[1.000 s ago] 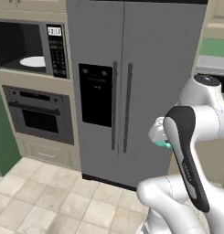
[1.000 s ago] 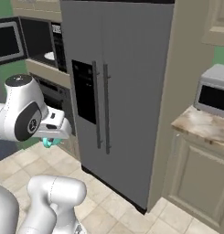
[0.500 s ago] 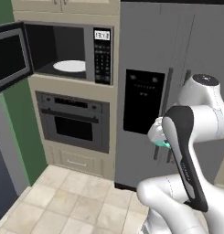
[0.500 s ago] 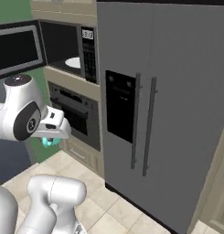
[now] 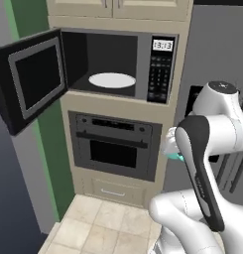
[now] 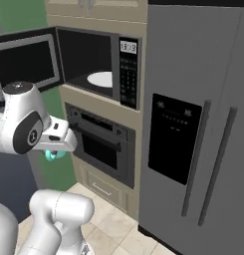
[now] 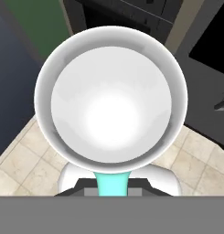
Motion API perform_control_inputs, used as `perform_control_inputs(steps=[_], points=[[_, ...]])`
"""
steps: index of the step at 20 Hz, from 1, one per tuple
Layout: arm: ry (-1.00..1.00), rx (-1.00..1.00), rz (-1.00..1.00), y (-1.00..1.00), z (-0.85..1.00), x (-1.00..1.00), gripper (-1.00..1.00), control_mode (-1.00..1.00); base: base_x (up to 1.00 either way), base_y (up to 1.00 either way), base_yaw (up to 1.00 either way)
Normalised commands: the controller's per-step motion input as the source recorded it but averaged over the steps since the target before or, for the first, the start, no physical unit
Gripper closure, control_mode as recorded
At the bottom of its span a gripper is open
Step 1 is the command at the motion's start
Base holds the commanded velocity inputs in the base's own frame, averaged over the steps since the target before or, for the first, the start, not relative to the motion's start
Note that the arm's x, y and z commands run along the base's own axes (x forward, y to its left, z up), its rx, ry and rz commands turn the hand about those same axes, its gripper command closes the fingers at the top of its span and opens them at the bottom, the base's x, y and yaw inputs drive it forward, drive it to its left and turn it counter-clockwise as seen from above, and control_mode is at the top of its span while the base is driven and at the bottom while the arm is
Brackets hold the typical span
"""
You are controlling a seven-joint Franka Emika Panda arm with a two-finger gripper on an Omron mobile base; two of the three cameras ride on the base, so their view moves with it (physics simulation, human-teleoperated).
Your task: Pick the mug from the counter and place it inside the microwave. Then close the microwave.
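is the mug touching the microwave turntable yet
Apart. In the left base view the mug hangs at the arm, low and right of the open microwave; its white turntable sits bare.

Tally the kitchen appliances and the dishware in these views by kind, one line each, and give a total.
Microwave, door open: 1
Wall oven under it: 1
Refrigerator: 1
Turntable plate in the microwave: 1
White mug, held in the hand: 1
Total: 5
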Motion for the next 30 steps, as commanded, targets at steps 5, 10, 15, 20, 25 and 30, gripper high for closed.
perform_control_inputs(steps=[5,10,15,20,25,30], points=[[0.0,0.0,0.0,0.0,0.0,0.0,1.0,1.0,0.61,0.51,-0.43],[0.0,0.0,0.0,0.0,0.0,0.0,1.0,1.0,0.05,0.65,-0.36],[0.0,0.0,0.0,0.0,0.0,0.0,1.0,1.0,0.0,0.44,-0.02],[0.0,0.0,0.0,0.0,0.0,0.0,1.0,1.0,-0.01,0.02,-0.12],[0.0,0.0,0.0,0.0,0.0,0.0,1.0,1.0,-0.01,0.08,-0.31],[0.0,0.0,0.0,0.0,0.0,0.0,1.0,1.0,-0.16,0.23,-0.33]])
